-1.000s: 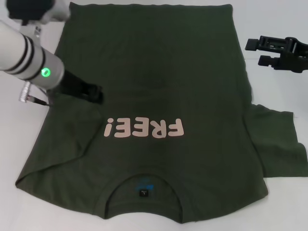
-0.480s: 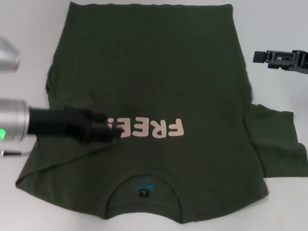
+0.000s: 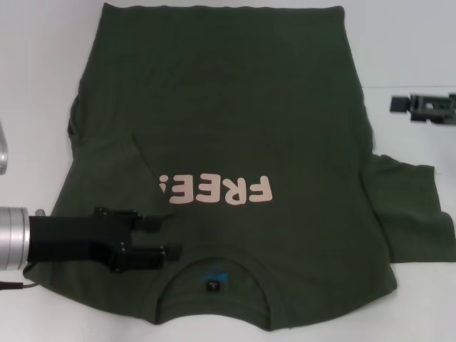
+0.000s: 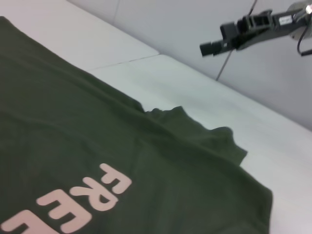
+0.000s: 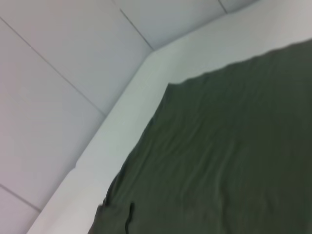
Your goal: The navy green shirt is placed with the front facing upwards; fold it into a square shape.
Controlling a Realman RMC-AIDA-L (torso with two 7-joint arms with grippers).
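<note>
lying flat across a white table (image 4: 204,92), filling most of the frame: dark green shirt (image 4: 97,146). showing pale pink lettering (image 4: 73,200) near the frame's edge, partly cut off. spreading out onto the table beside the body, slightly rumpled: one short sleeve (image 4: 209,136). hovering well above and apart from the shirt, against a grey wall (image 4: 161,24): right gripper (image 4: 210,45), black, with a cable trailing from its arm. resting fully apart: its fingers (image 4: 229,30).
</note>
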